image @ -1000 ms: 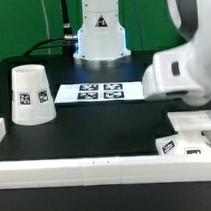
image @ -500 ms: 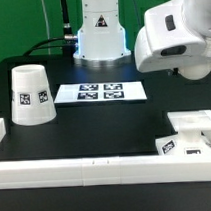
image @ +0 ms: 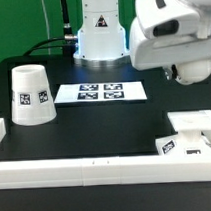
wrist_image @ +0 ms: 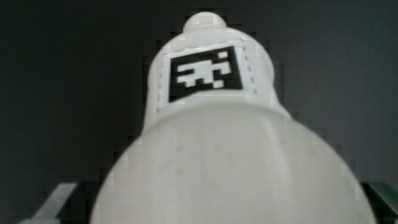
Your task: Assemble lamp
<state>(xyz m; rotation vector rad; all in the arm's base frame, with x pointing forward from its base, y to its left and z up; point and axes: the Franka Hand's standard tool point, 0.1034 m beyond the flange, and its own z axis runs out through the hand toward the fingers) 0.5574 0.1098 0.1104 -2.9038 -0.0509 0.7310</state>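
Note:
The white tapered shade stands on the black table at the exterior view's left, a tag on its side. The flat square base lies at the exterior view's right, near the front rail. The white bulb fills the wrist view, its narrow tagged end pointing away from the camera and its round head between the fingers. My gripper is raised above the table at the exterior view's upper right, shut on the bulb. The bulb is partly hidden behind the hand in the exterior view.
The marker board lies in the middle of the table. A long white border rail runs along the front, with a short rail piece at the left. The robot's base stands at the back.
The arm has risen from just above the base. The shade, base and marker board have not moved.

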